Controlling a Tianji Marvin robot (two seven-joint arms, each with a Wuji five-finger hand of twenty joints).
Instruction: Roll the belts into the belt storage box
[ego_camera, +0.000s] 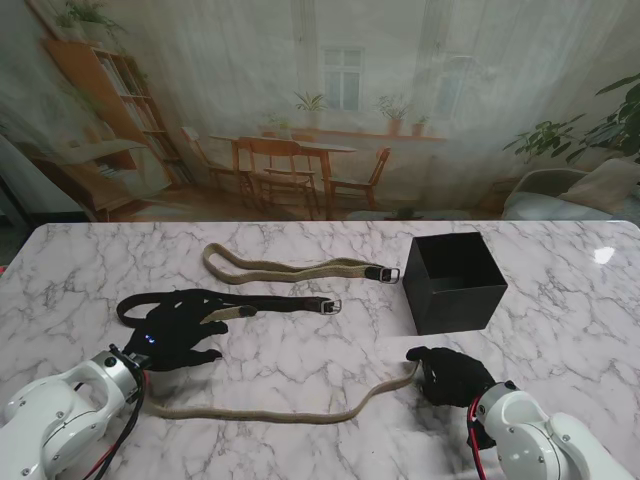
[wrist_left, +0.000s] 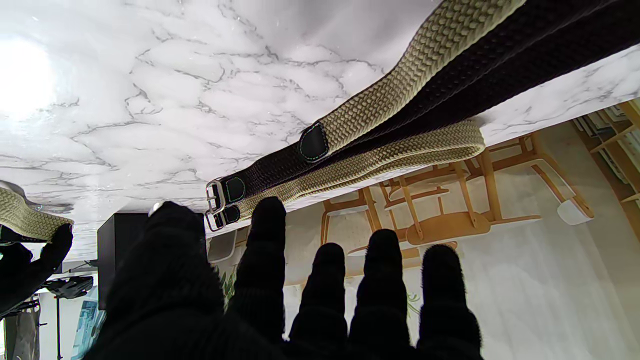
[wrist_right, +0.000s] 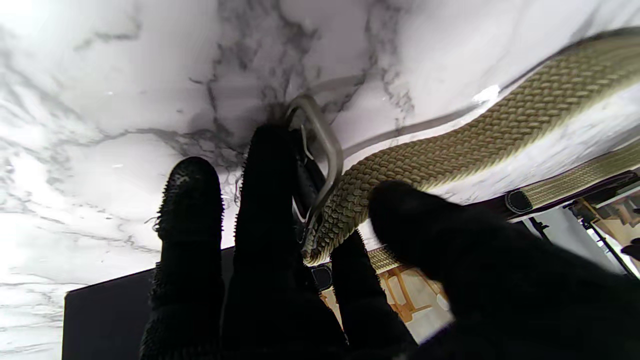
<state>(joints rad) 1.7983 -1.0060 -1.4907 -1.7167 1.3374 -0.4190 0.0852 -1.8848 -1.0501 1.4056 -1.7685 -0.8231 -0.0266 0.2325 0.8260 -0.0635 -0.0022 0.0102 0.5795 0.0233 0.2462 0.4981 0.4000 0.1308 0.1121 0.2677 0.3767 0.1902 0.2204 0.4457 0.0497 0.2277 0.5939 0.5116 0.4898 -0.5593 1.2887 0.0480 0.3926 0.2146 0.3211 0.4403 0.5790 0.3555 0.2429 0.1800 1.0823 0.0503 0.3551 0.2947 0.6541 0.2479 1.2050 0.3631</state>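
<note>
Three woven belts lie on the marble table (ego_camera: 330, 360). The far beige belt (ego_camera: 290, 268) and the middle black belt (ego_camera: 285, 304) point their buckles toward the black storage box (ego_camera: 455, 282). My left hand (ego_camera: 175, 335) lies flat over the middle belt's left end, fingers spread and holding nothing (wrist_left: 300, 300). The near beige belt (ego_camera: 270, 412) runs along the table in front of me. My right hand (ego_camera: 450, 375) is opening at its right end, thumb and fingers around the strap at the metal buckle (wrist_right: 320, 150).
The box stands open-topped at the right, just beyond my right hand, and shows as a dark wall (wrist_right: 105, 320) in the right wrist view. The table's far edge lies behind the belts.
</note>
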